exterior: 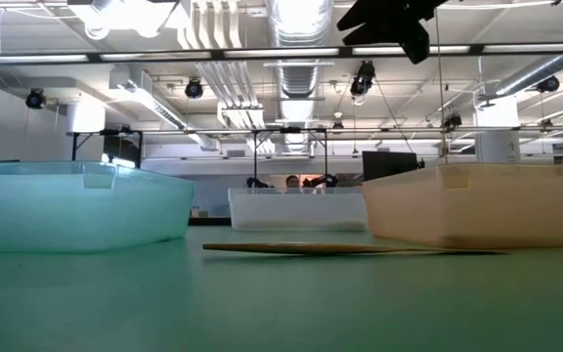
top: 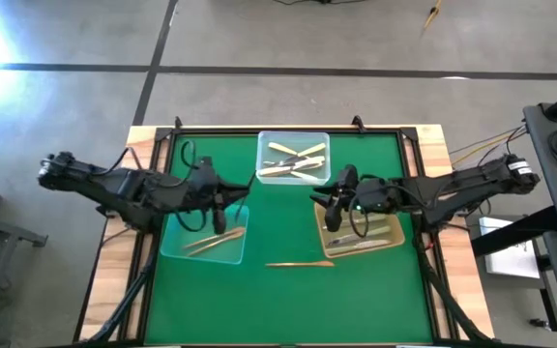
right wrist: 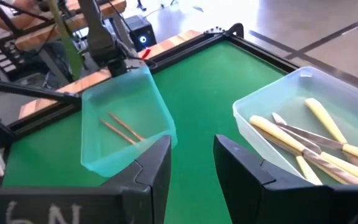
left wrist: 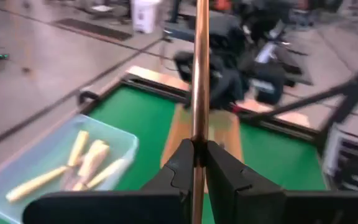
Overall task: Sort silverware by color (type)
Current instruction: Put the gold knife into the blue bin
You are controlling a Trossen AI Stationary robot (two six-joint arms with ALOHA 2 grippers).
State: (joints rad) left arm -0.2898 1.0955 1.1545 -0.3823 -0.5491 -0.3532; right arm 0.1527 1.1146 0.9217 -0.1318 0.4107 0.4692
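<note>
Currently mid-sort: left gripper [left wrist: 198, 163] clamped on gold utensil [left wrist: 198, 74] over left tray [top: 204, 237], right gripper [right wrist: 192, 163] parted and empty; next, release into tray.

Green counter [top: 288, 300]: matt cloth-like mat, framed in pale unfinished wood. Square translucent plastic trays [right wrist: 124, 127]: smooth, lightly frosted walls. Coppery utensil [left wrist: 198, 74]: polished, glossy metal, gripped by the matt black plastic left end effector [left wrist: 197, 163]. Cream-white utensils [right wrist: 328, 121]: smooth, satin plastic-like finish.
</note>
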